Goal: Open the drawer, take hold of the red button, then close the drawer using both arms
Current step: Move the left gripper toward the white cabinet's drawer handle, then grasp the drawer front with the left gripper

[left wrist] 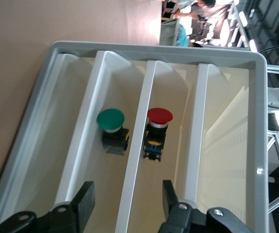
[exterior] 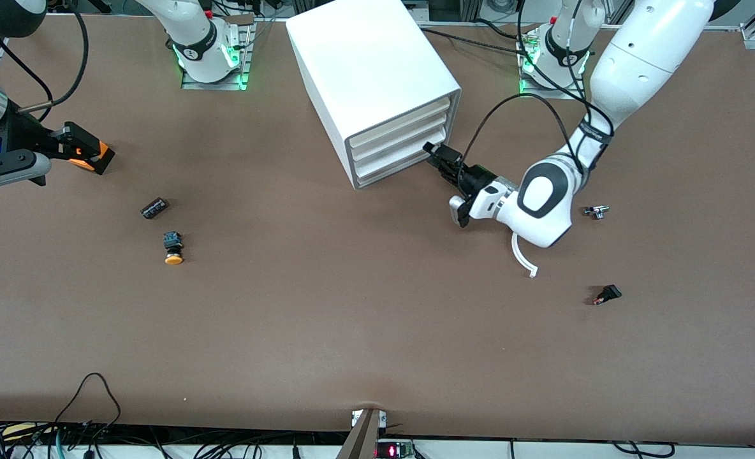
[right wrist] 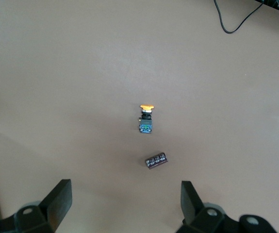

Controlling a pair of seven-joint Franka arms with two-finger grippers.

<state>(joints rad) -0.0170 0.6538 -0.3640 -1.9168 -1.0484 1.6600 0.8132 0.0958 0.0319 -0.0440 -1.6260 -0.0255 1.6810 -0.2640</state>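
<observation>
- The white plastic drawer cabinet shows its compartments already open at the front.
- Left gripper at the open compartments, jaws parted astride a divider, grasping nothing yet.
- Red-capped push button lies inside the smooth cream tray.
- Right gripper waits over the brown desk, jaws released.

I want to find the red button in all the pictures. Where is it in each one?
Front view: not visible; the left gripper is at the drawer unit, which hides it.
Left wrist view: the red button lies in a drawer compartment, beside the green button in the next one.
Right wrist view: not in it; only the orange button on the table.
Shared landmark: the orange button shows in the front and right wrist views.
</observation>
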